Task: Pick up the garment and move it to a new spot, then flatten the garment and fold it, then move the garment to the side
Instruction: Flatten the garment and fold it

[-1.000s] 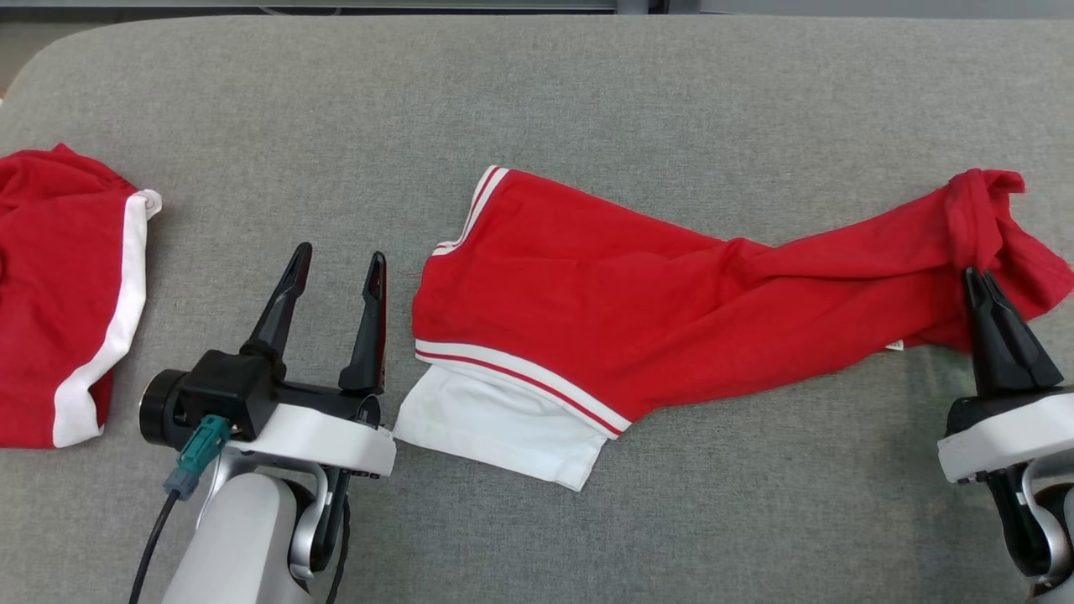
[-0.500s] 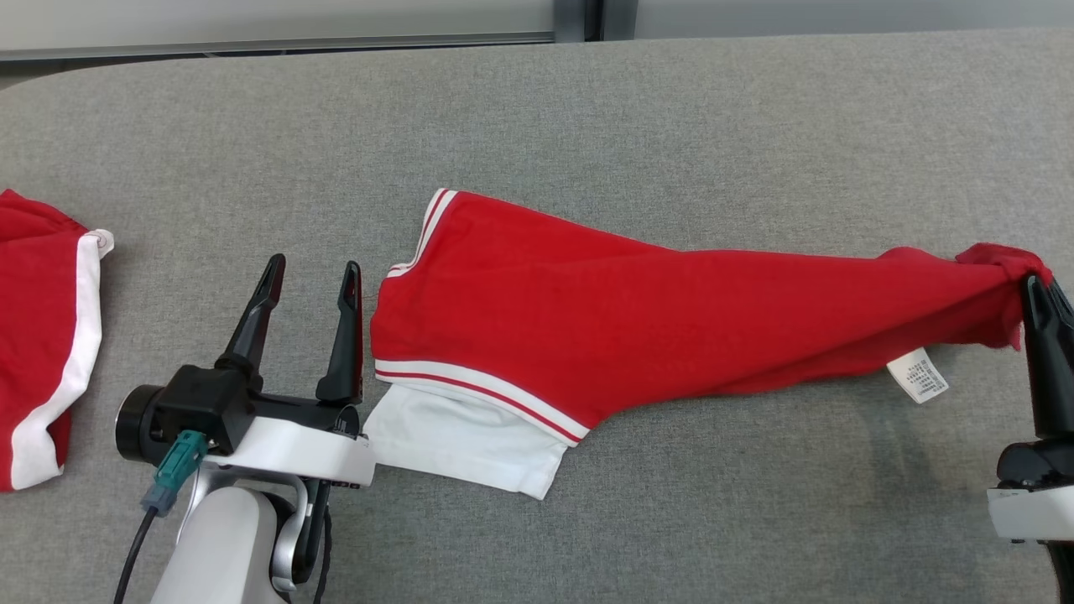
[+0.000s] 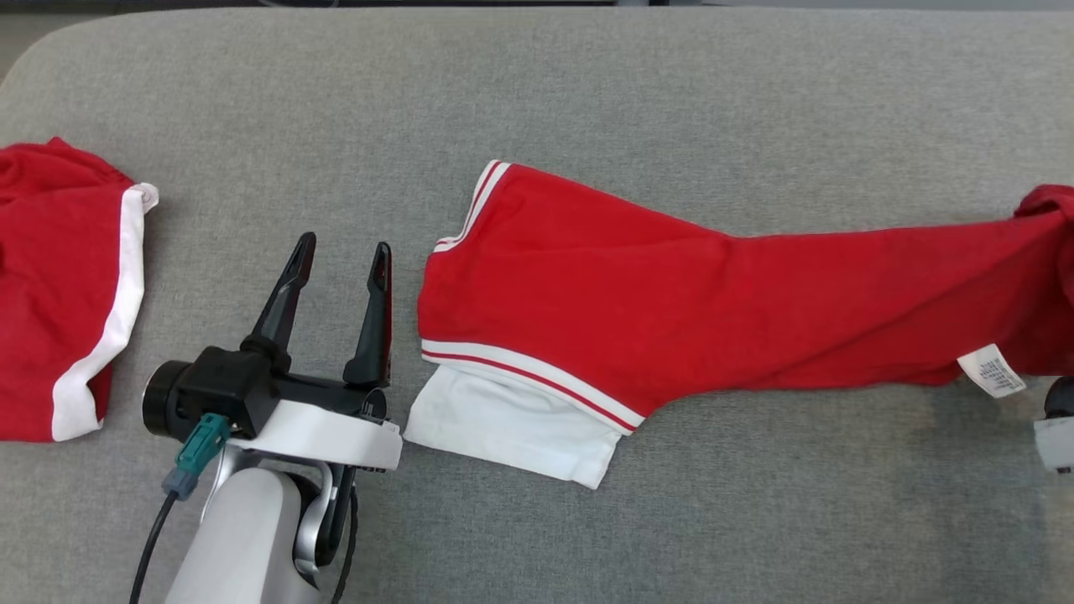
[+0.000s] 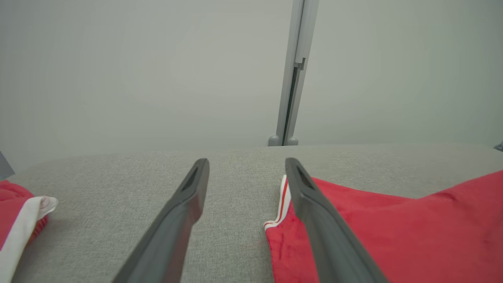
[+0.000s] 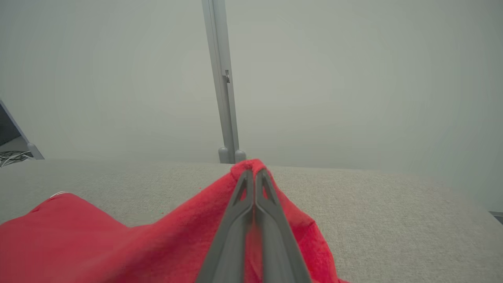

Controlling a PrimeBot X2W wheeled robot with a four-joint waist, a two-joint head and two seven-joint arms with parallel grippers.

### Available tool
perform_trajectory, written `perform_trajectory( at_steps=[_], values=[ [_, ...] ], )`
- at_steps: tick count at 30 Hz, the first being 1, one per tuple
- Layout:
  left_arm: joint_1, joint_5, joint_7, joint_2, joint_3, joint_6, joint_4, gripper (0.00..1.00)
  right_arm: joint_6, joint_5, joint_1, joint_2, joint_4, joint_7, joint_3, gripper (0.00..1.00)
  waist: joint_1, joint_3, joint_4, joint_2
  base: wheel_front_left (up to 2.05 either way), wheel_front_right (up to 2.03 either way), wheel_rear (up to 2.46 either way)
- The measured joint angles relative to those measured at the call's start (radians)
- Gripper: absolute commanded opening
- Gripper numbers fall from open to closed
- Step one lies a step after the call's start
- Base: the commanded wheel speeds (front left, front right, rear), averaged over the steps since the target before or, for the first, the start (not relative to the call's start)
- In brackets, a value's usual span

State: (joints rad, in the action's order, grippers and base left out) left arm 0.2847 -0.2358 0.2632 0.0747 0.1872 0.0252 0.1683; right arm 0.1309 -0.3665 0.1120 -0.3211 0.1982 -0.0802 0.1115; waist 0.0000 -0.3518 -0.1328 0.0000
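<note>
Right pincer (image 5: 254, 173) clenches the red garment (image 3: 671, 310), whose white label (image 3: 992, 370) bears unreadable print; left pincer (image 3: 345, 244) gapes empty.

The right pincer (image 5: 254, 173) has drawn the garment (image 3: 671, 310) out straighter rightward.

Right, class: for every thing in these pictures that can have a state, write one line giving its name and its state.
red garment: stretched out along the grey fabric surface, one end gripped.
white care label: exposed near the gripped end.
left gripper: open, fingers apart, holding nothing, beside the striped hem.
right gripper: shut on the red garment's end.
second red garment: bunched at the far left, untouched.
</note>
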Motion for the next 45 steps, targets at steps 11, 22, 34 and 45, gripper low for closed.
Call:
perform_trajectory(
  at_steps=[11,22,34,45],
  values=[
    [0.036,0.005,0.000,-0.017,0.007,0.009,0.002,1.00,0.000,-0.060,0.188,-0.066,-0.303,0.042,-0.060,0.93,0.0001,-0.095,-0.073,0.0000,0.00,0.00,0.00],
    [-0.008,0.019,0.000,-0.015,-0.044,0.006,0.018,1.00,0.000,0.017,0.098,-0.013,-0.221,0.183,-0.061,1.00,0.0000,-0.019,-0.019,0.0000,0.00,0.00,0.00],
    [-0.116,0.026,0.000,0.007,-0.061,0.004,0.045,1.00,0.000,0.110,-0.156,0.128,-0.063,0.108,-0.047,1.00,0.0000,0.133,0.027,0.0000,0.00,0.00,0.00],
    [-0.136,0.024,-0.008,0.016,-0.048,0.000,0.045,1.00,0.000,0.121,-0.192,0.162,-0.009,0.077,-0.034,1.00,0.0000,0.165,0.036,0.0000,0.00,0.00,0.00]
  ],
)
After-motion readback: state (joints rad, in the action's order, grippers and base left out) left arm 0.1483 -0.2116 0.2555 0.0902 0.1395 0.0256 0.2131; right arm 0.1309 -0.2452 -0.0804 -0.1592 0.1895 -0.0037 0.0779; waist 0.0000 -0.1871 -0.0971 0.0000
